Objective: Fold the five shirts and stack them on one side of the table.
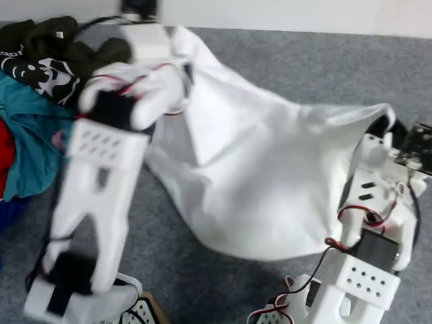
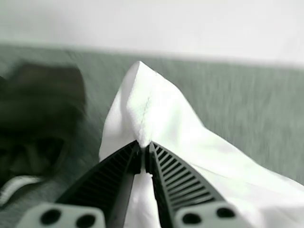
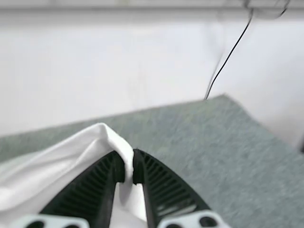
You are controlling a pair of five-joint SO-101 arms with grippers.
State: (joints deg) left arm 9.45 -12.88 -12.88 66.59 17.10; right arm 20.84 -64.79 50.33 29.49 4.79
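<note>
We found the white shirt (image 1: 270, 175) spread across the middle of the grey bench (image 1: 304, 61), pinched at two points, one by each arm.

The left claw (image 2: 144, 149) was clamped on a seamed fold of the shirt. Its two dark ribbed fingers (image 2: 107, 178) met at their tips with the cloth between them, and the fabric rose above them to a peak. From above, the left arm (image 1: 101, 169) reached from the near edge towards the far left part of the bench, where that end of the shirt was gathered.

The right claw (image 3: 128, 159) was also closed on the shirt, gripping a rolled edge of white cloth that curled over one fingertip. The right arm (image 1: 371, 256) stood at the near right, and the corner it held poked up beside it at the shirt's right end. Between the two grips the cloth sagged into a broad, rumpled sheet with a folded flap near its centre.

The other shirts lay heaped at the left edge of the bench, just beside the left arm. A black shirt (image 1: 40, 47) with a white print sat at the far corner, a teal shirt (image 1: 30, 135) lay nearer, and a red shirt (image 1: 5, 155) showed at the very edge. We could not tell how many pieces lay under them.

Beyond the bench stood a pale wall (image 3: 118, 61), and a thin black cable (image 3: 228, 57) hung down in front of it.
</note>
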